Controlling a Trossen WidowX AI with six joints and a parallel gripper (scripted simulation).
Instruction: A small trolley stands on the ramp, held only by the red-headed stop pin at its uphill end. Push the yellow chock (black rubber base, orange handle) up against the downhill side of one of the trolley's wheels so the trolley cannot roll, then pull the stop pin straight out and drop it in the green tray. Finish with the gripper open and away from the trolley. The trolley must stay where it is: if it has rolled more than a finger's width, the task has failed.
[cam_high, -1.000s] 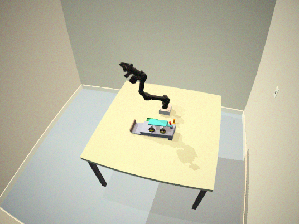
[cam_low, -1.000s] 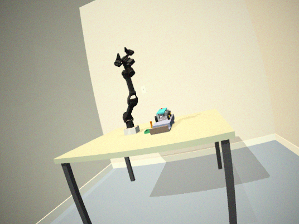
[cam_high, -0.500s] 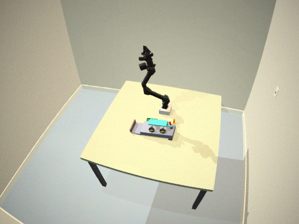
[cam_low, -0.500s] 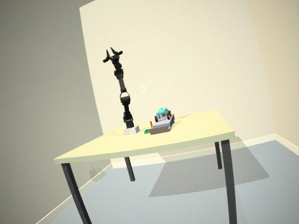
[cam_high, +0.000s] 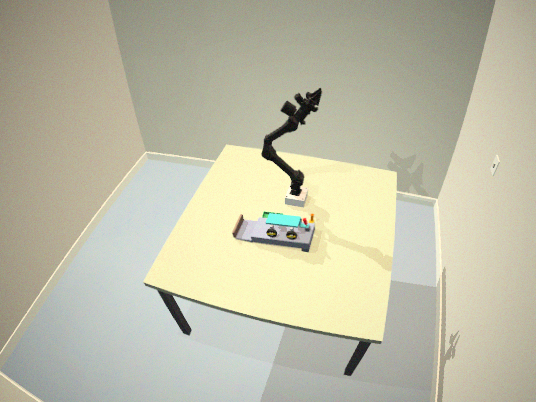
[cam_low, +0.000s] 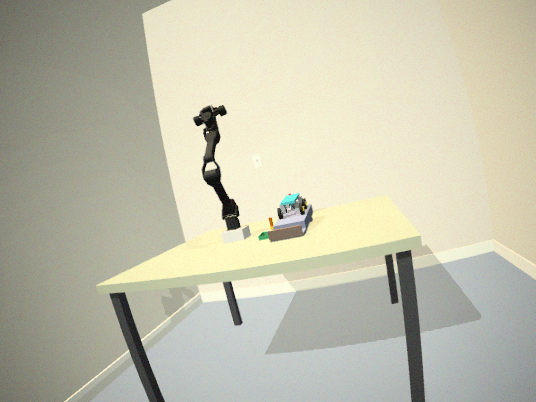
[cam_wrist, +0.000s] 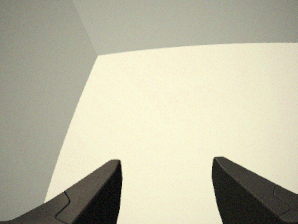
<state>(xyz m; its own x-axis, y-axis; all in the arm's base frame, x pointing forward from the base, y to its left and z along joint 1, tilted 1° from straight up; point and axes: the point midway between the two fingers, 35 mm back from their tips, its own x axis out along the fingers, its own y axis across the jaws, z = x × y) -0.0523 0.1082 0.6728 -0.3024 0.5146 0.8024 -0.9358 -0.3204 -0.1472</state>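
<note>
The gripper is raised high above the table, far from the ramp. Its fingers stand partly open with nothing between them. The trolley, with a turquoise top and dark wheels, stands on the grey ramp. The stop pin's red head shows at the trolley's uphill end. The chock stands upright beside the ramp on the arm's side, apart from the wheels; its black base cannot be made out. The green tray is partly hidden behind the ramp in the top view.
A brown end board stands across the ramp's downhill end. The arm's pale base block is on the table, behind the ramp in the top view. The wrist view shows only bare room surfaces beyond the fingers.
</note>
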